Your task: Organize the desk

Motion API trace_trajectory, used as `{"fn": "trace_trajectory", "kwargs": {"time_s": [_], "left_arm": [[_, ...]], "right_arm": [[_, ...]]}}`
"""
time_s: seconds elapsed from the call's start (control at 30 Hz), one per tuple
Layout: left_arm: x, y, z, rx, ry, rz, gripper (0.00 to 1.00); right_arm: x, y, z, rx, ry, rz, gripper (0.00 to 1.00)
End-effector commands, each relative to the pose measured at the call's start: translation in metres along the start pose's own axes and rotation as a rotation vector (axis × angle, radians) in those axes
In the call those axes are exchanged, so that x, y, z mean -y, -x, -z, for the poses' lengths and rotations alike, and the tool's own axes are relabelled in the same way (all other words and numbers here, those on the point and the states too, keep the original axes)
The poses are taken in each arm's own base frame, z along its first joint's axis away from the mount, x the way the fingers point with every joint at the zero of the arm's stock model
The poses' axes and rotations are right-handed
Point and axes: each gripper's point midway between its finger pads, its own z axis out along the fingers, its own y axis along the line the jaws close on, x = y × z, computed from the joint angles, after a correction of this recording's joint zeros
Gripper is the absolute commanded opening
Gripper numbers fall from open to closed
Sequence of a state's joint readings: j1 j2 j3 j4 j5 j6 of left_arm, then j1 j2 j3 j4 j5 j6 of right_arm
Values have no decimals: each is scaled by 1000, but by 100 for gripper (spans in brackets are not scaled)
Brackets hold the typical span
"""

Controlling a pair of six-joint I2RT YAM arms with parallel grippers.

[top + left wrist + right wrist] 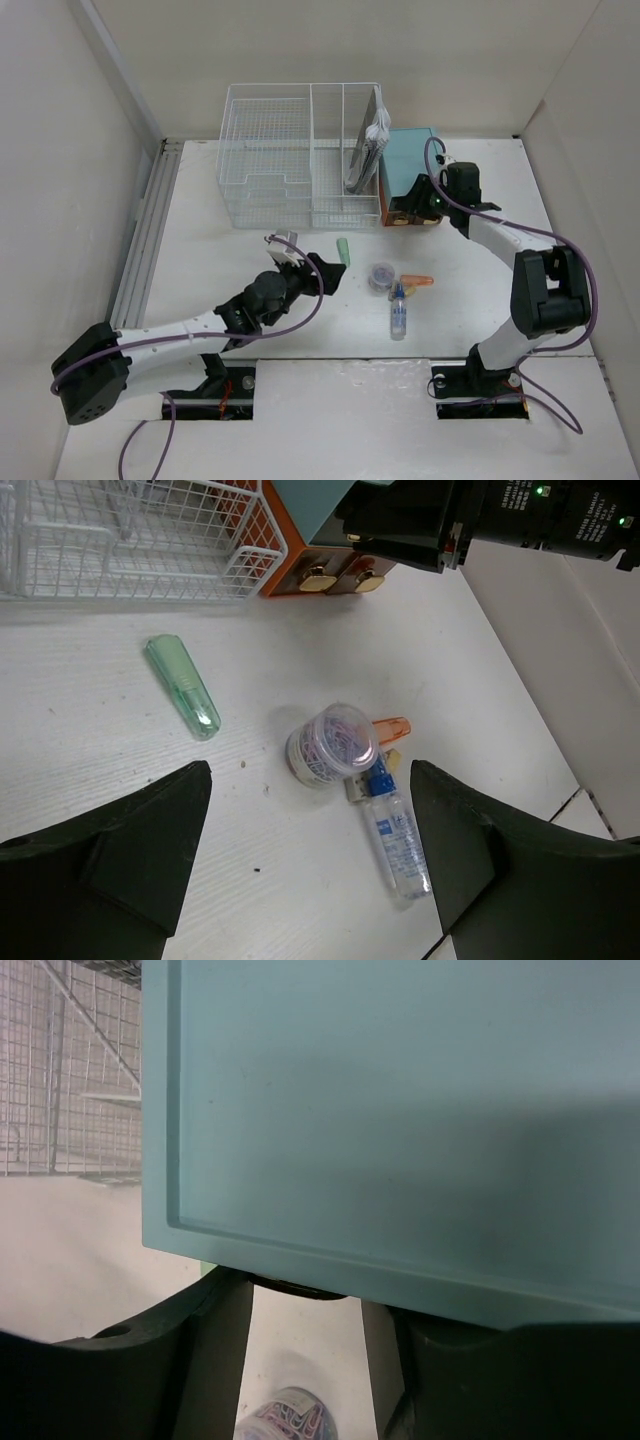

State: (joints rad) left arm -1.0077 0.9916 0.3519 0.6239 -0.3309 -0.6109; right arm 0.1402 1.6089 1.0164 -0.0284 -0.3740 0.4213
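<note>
The desk (pixel 200 230) spans the view. Step in hand, probably: opening the teal drawer box (pixel 410 150). Right gripper (pixel 305 1360) meets its front, fingers apart; any hold cannot be told. Left gripper (pixel 310 850) hangs wide open, empty, pointed toward the paper-clip jar (pixel 330 745). Next: straight outward pull.

right claw (pixel 300 1305) tips run under the teal box (pixel 400 1110) so can't tell if they grip anything; clip jar (pixel 285 1422) cropped by right-wrist view's bottom edge.

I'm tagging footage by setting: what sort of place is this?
Probably a lab cell staged as a desk: plain panels enclose the desk, robot arms are bolted at its edge, and a wire organizer and paper-clip jar sit there.
</note>
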Motion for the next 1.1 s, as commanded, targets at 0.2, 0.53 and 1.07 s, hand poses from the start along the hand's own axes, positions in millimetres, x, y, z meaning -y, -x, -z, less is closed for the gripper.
{"fn": "trace_trajectory", "kwargs": {"time_s": [0.2, 0.53, 1.07], "left_arm": [[50, 5, -34, 16, -181, -40, 78], [78, -59, -101, -216, -202, -285, 79], [22, -124, -107, -488, 127, -604, 79]], "right_arm": [[-15, 6, 24, 98, 40, 91, 39], [-10, -31, 55, 18, 45, 137, 39], [-1, -48, 63, -57, 58, 139, 39]]}}
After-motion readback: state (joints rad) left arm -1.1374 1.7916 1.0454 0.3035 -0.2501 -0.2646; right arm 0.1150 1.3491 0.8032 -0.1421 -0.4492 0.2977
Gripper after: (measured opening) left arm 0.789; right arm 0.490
